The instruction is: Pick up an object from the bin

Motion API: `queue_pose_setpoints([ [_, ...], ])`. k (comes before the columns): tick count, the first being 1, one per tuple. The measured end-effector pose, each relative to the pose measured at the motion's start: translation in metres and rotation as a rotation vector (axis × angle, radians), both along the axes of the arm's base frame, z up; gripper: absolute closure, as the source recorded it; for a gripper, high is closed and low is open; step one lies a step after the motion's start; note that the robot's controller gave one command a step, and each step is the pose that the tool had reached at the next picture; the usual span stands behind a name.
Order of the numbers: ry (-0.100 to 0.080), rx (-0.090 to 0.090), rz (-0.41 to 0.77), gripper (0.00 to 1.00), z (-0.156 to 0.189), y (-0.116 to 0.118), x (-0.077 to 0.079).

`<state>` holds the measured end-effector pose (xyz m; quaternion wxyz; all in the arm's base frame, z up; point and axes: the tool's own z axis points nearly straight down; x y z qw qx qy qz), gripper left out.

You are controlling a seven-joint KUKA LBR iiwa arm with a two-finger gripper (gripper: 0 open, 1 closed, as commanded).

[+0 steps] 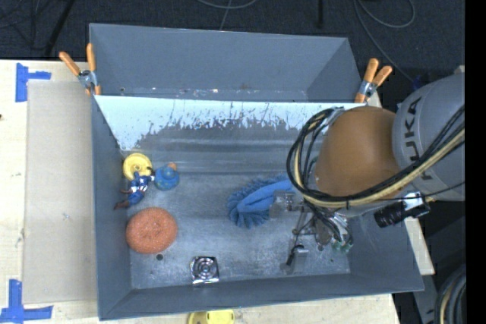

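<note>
Here the tool (302, 245) hangs over grey bin floor (228, 243) beside a blue brush (254, 202); its opening unclear.

A silver-grey KUKA arm (440, 133), part of its dark lettering visible on the rounded casing, carries an orange-brown domed cover (357, 152) at the wrist. Black cables (302, 155) loop around the dome above the slim dark metal tool (300, 253).

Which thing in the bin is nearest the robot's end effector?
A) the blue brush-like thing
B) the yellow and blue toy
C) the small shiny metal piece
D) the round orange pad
A: the blue brush-like thing lies right beside the end effector; the others sit farther left.
</note>
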<state>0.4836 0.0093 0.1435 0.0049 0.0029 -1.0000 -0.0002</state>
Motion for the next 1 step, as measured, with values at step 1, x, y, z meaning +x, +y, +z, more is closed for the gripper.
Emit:
queue_pose_setpoints([
  [1, -0.008, 0.000, -0.001, 0.00, 0.0041, 0.0000, 0.0019],
])
